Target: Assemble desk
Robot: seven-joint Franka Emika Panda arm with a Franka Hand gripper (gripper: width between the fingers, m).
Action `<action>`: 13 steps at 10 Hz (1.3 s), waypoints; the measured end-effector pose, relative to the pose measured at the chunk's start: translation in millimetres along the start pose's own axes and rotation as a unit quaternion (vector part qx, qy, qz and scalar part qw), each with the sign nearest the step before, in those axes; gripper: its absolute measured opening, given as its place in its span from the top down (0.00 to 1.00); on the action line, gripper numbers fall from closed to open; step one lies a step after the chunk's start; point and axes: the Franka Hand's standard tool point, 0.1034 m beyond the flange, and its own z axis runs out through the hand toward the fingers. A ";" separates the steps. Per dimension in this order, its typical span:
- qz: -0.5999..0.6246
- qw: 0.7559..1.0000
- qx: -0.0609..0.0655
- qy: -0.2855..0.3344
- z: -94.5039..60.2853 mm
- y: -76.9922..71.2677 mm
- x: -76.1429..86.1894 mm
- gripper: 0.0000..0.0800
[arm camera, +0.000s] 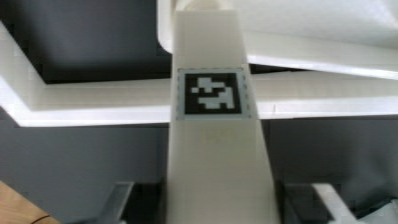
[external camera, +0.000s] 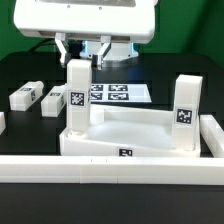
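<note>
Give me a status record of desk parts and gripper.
desk top: on table, open side up, behind the rail
left upright leg: stands at the top's corner on the exterior view's left
right upright leg: stands at a corner on the exterior view's right
loose legs: two, lying flat, exterior view's left
gripper: fingers either side of left upright leg; contact unclear
</note>
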 end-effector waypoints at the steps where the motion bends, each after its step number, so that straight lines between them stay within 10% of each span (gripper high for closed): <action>1: -0.001 1.000 -0.004 0.012 0.5 1.7 -0.2 0.64; 5: -0.001 1.000 -0.006 0.013 2.0 1.9 -1.4 0.64; 7: -0.001 1.000 -0.005 0.010 2.8 1.7 -2.7 0.32; 13: 0.002 1.000 0.002 -0.008 -5.8 7.8 10.0 0.19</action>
